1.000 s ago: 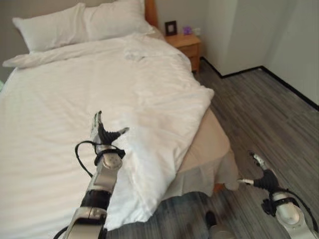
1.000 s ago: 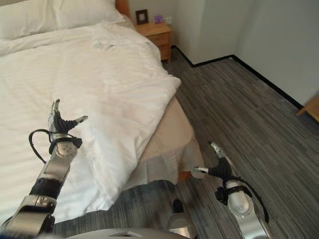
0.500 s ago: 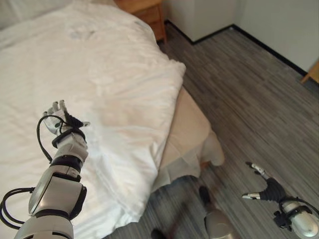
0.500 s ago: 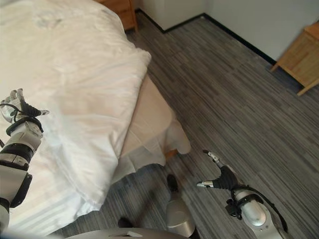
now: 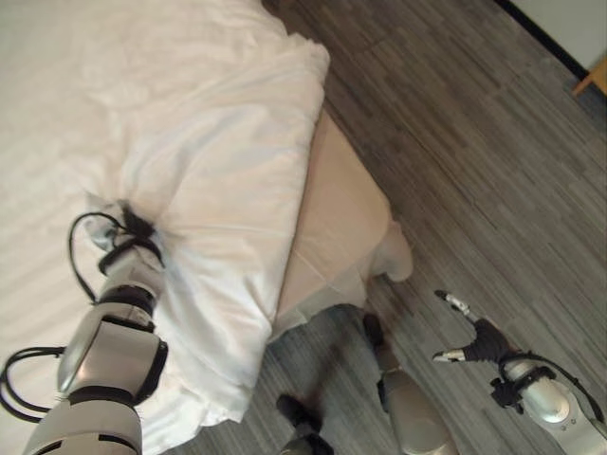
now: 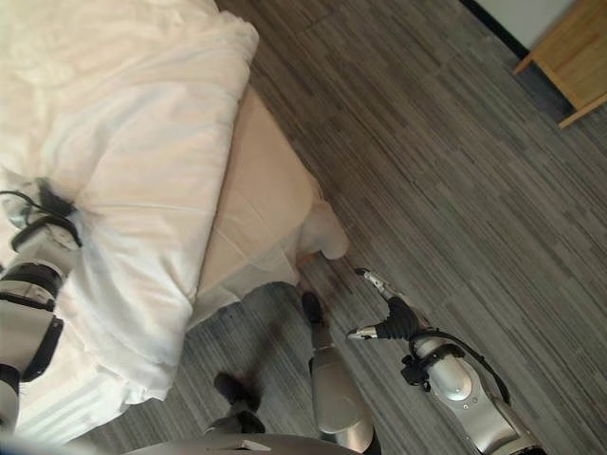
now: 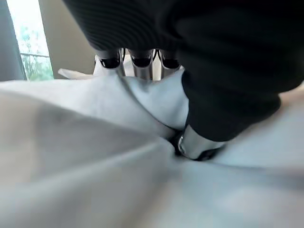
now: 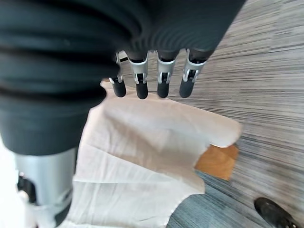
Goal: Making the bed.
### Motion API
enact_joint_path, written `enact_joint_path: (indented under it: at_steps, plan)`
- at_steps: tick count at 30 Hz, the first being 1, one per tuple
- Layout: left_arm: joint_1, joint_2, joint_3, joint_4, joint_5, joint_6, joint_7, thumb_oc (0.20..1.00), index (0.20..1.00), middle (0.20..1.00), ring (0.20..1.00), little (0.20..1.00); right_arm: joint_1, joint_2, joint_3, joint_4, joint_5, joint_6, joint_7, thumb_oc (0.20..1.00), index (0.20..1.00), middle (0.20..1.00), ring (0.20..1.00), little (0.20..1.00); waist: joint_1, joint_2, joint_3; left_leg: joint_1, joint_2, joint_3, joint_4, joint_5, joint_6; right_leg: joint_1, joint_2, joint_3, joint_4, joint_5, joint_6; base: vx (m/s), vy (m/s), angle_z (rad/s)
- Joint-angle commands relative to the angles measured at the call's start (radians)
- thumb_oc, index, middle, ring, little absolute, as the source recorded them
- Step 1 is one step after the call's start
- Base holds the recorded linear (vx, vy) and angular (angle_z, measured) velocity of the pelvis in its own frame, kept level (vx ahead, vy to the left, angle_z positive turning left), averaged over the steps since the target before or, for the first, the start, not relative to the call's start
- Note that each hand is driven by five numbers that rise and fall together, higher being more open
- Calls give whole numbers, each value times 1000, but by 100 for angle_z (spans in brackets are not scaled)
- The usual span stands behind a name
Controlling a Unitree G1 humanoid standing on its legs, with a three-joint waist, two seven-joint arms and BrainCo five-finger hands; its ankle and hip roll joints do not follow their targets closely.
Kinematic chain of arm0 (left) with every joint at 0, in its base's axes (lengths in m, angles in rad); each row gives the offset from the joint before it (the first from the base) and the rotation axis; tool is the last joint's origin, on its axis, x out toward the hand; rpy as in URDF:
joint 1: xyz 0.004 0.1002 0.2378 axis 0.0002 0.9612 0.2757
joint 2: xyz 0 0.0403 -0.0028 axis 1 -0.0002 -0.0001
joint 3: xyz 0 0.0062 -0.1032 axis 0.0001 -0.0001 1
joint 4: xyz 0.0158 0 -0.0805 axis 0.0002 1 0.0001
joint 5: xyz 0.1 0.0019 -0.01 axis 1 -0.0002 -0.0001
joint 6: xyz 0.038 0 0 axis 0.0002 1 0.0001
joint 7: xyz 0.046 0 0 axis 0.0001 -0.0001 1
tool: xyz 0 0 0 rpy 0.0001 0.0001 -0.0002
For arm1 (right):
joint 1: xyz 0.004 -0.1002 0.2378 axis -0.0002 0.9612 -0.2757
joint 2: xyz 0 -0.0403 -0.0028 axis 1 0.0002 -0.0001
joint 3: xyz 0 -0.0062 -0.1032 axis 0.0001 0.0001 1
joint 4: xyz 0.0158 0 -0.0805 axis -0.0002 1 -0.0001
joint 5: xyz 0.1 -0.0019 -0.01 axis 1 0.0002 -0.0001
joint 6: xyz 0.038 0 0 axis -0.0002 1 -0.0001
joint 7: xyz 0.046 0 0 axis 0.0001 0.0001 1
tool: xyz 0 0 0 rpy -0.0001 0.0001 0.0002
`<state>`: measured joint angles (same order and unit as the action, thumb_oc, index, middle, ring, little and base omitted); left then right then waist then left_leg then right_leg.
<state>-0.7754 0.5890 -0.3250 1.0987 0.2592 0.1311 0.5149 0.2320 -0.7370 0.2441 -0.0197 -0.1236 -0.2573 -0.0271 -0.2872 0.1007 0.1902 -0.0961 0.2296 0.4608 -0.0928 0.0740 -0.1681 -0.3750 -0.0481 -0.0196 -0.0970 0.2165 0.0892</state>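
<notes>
A white duvet (image 5: 199, 114) covers the bed and is folded back from its near right corner. My left hand (image 5: 130, 230) is pressed down into the duvet a little in from that folded edge. In the left wrist view a raised fold of the duvet (image 7: 142, 102) sits pinched between the thumb (image 7: 195, 146) and the fingers (image 7: 141, 64). My right hand (image 6: 391, 322) hangs low over the floor to the right of the bed's corner, fingers (image 8: 151, 78) straight, holding nothing.
A beige bed skirt (image 5: 346, 223) shows beyond the duvet at the bed's corner, with a wooden bed leg (image 8: 217, 161) below it. Grey plank floor (image 5: 474, 171) stretches to the right. A wooden piece of furniture (image 6: 569, 47) stands at the far right.
The camera has tipped down toward the bed's corner. My left hand has dropped from open above the duvet into the cloth and closed on a fold. The right hand remains open.
</notes>
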Motion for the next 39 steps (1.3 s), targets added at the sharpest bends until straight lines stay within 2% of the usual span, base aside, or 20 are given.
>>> enact_joint_path:
  at_steps: [1, 2, 3, 4, 5, 6, 7, 8, 9, 13, 14, 15, 16, 20, 23, 28, 34, 35, 38, 39]
  plan:
    - [14, -54, 20, -225, -34, -96, 39, 200, 200, 200, 200, 200, 22, -6, 7, -34, -71, -13, -15, 1000, 1000, 1000, 1000, 1000, -2, -30, 41, 120, -119, -274, 36, -74, 1, 108, -31, -16, 12, -97, 81, 113, -13, -65]
    - [63, -117, 5, -385, -41, -118, 47, 200, 200, 200, 200, 200, 35, 10, 10, -2, -85, -3, -13, 1000, 1000, 1000, 1000, 1000, 11, -33, 41, 161, -149, -323, 47, -110, 14, 135, -24, 7, 12, -98, 77, 17, 154, -34]
    - [102, -281, -107, -564, 13, -156, -14, 200, 200, 200, 200, 200, 51, 52, 7, 74, -83, 22, -32, 1000, 1000, 1000, 1000, 1000, -32, -28, 22, 233, -148, -260, 7, -125, 32, 197, -47, 14, 16, -94, 90, 4, 149, -14]
    - [101, -282, -107, -564, 13, -155, -14, 200, 200, 200, 200, 200, 51, 53, 6, 74, -83, 21, -33, 1000, 1000, 1000, 1000, 1000, -32, -30, 21, 231, -150, -260, 7, -120, 32, 196, -49, 15, 14, -89, 89, -20, 236, 58]
    - [125, -346, -147, -602, 7, -165, -52, 200, 200, 200, 200, 200, 55, 74, 4, 118, -82, 37, -36, 1000, 1000, 1000, 1000, 1000, -47, -34, 4, 256, -167, -254, 5, -136, 41, 224, -59, 10, 18, -82, 97, -33, 89, 54]
    - [126, -346, -148, -602, 7, -166, -52, 200, 200, 200, 200, 200, 56, 75, 5, 119, -82, 37, -36, 1000, 1000, 1000, 1000, 1000, -47, -35, 4, 257, -168, -254, 5, -136, 41, 225, -60, 10, 18, -82, 97, -92, 188, 45]
    - [167, -418, -209, -642, -3, -179, -92, 200, 200, 200, 200, 200, 63, 110, 1, 189, -78, 53, -51, 1000, 1000, 1000, 1000, 1000, -70, -51, -6, 281, -184, -248, 5, -152, 55, 240, -67, 23, 29, -60, 114, -75, 98, 13]
    - [168, -418, -211, -642, -3, -179, -92, 200, 200, 200, 200, 200, 63, 111, 1, 192, -78, 52, -53, 1000, 1000, 1000, 1000, 1000, -69, -53, -6, 282, -186, -248, 5, -153, 56, 240, -68, 24, 28, -59, 115, -178, 167, -27]
    - [190, -471, -274, -675, -16, -187, -138, 200, 200, 200, 200, 200, 59, 145, 1, 249, -77, 71, -76, 1000, 1000, 1000, 1000, 1000, -88, -71, -7, 294, -200, -238, 5, -161, 70, 232, -70, 43, 43, -29, 136, -165, 106, -49]
    - [230, -552, -371, -625, -50, -192, -195, 200, 200, 200, 200, 200, 49, 198, 3, 348, -65, 90, -112, 1000, 1000, 1000, 1000, 1000, -97, -97, -1, 312, -205, -204, 5, -168, 78, 225, -74, 60, 85, -22, 156, -177, 61, -46]
    - [272, -617, -469, -555, -70, -195, -252, 200, 200, 200, 200, 200, 45, 249, -10, 432, -22, 105, -143, 1000, 1000, 1000, 1000, 1000, -117, -107, 3, 319, -206, -206, 5, -170, 83, 224, -77, 79, 110, -24, 159, -155, -9, -34]
    - [270, -637, -499, -533, -80, -196, -261, 200, 200, 200, 200, 200, 37, 267, -6, 454, -7, 112, -152, 1000, 1000, 1000, 1000, 1000, -125, -111, 4, 320, -206, -209, 5, -169, 86, 219, -75, 93, 125, -20, 162, -222, -24, -17]
    - [289, -683, -567, -514, -102, -202, -300, 1000, 1000, 1000, 1000, 1000, 22, 295, -20, 525, 35, 124, -171, 1000, 1000, 1000, 1000, 1000, -135, -109, 17, 327, -198, -209, 5, -174, 91, 217, -73, 106, 153, -39, 163, -119, -37, 3]
    - [295, -727, -652, -472, -158, -207, -348, 1000, 1000, 1000, 1000, 1000, -25, 319, -21, 657, 45, 162, -214, 1000, 1000, 1000, 1000, 1000, -136, -111, 11, 326, -195, -192, 5, -172, 95, 221, -95, 114, 131, -36, 160, -89, -69, -12]
    - [285, -729, -667, -509, -303, -214, -389, 1000, 1000, 1000, 1000, 1000, -94, 316, -78, 774, 57, 205, -290, 1000, 1000, 1000, 1000, 1000, -121, -94, -6, 354, -196, -144, 5, -178, 91, 239, -116, 96, 65, -6, 171, 40, -102, -32]
    - [219, -743, -634, -553, -373, -222, -368, 1000, 1000, 1000, 1000, 1000, -62, 247, -120, 686, -1, 212, -312, 1000, 1000, 1000, 1000, 1000, -141, -62, -11, 373, -198, -135, 5, -175, 82, 277, -125, 89, 28, -25, 164, 58, -80, -27]
    - [178, -758, -590, -552, -407, -214, -341, 1000, 1000, 1000, 1000, 1000, -50, 217, -131, 622, -3, 209, -300, 1000, 1000, 1000, 1000, 1000, -166, -30, 0, 380, -199, -122, 5, -161, 70, 291, -119, 91, 15, -39, 156, 35, -64, 1]
    - [172, -749, -575, -580, -447, -215, -342, 1000, 1000, 1000, 1000, 1000, -83, 190, -125, 582, -20, 212, -315, 1000, 1000, 1000, 1000, 1000, -170, -14, 11, 379, -200, -109, 8, -158, 67, 287, -114, 97, 10, -43, 154, 23, -48, 5]
    - [165, -748, -572, -602, -488, -223, -343, 1000, 1000, 1000, 1000, 1000, -98, 197, -103, 583, -31, 224, -309, 1000, 1000, 1000, 1000, 1000, -167, 2, 15, 376, -200, -94, 10, -157, 65, 281, -110, 107, 10, -47, 153, 62, -51, -12]
    - [139, -758, -569, -629, -511, -227, -340, 1000, 1000, 1000, 1000, 1000, -111, 201, -91, 572, -59, 238, -316, 1000, 1000, 1000, 1000, 1000, -180, 12, 19, 381, -201, -71, 11, -159, 65, 273, -103, 123, 10, -47, 153, 64, -42, -27]
